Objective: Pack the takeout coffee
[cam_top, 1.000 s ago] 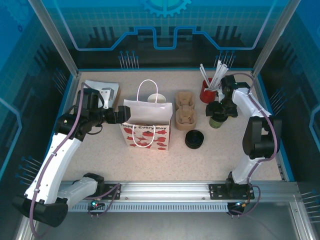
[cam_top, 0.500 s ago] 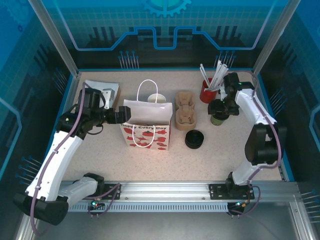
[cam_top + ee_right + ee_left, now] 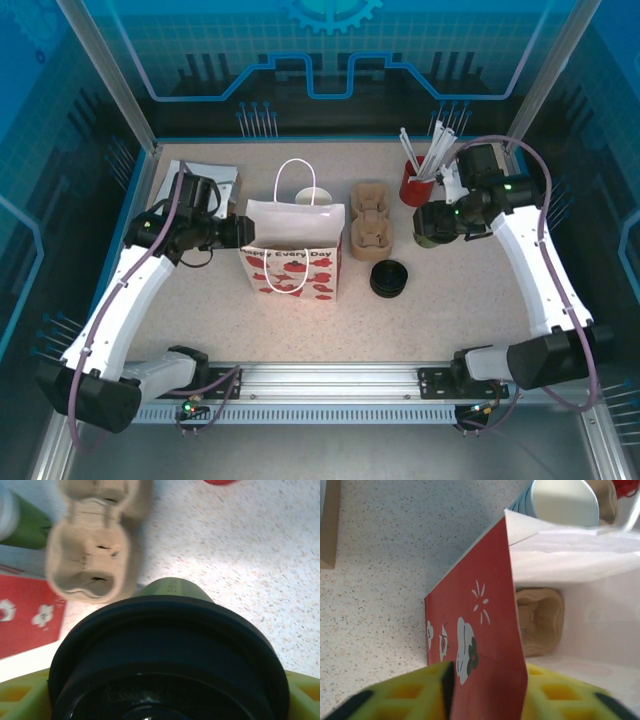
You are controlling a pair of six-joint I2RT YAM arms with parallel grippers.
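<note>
R claw (image 3: 432, 222) was clamped on the takeout coffee (image 3: 170, 650), black lid btwn its jaws, w/ the cup tray (image 3: 95, 550) just beyond its tips. L claw (image 3: 238, 232) was closing on the gift bag's side wall, bag interior ahead of it.

The takeout coffee (image 3: 172, 587), 1 small paper cup with a green wall, is closed with a round black lid (image 3: 170, 665) and is held at that lid by the right gripper (image 3: 436, 220).
</note>
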